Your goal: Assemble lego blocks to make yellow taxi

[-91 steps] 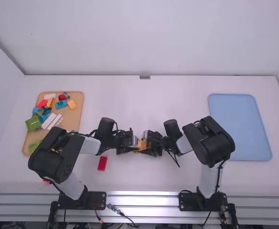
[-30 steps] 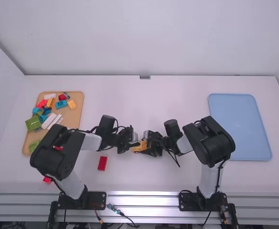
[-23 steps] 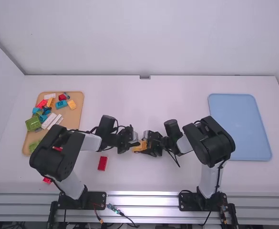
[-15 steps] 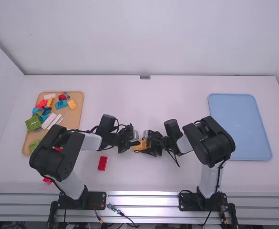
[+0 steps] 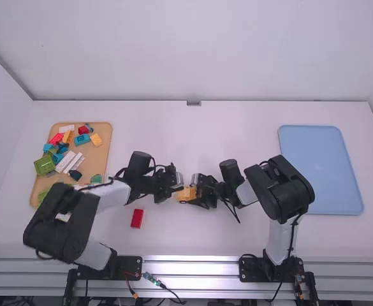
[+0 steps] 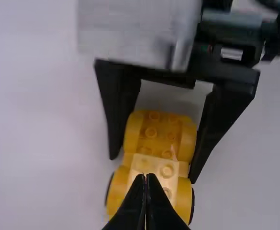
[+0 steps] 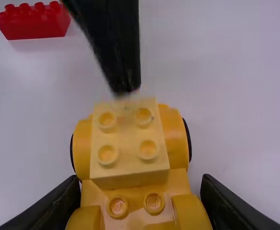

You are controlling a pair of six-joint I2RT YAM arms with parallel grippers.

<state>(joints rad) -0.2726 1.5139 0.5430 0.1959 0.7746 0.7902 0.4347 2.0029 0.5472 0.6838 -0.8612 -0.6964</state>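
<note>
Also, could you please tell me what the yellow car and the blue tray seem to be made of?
The yellow car looks like smooth, slightly shiny molded plastic: soft highlights, round studs. The blue tray is probably matte plastic, judging by its even, glare-free color.

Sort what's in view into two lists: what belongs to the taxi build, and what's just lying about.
In the job:
- yellow car base
- pale yellow block on it
- right gripper, holding the base
- left gripper, at the block

Lying about, as far as I can judge:
- red brick
- wooden tray of mixed bricks, possibly spares
- blue tray
</note>
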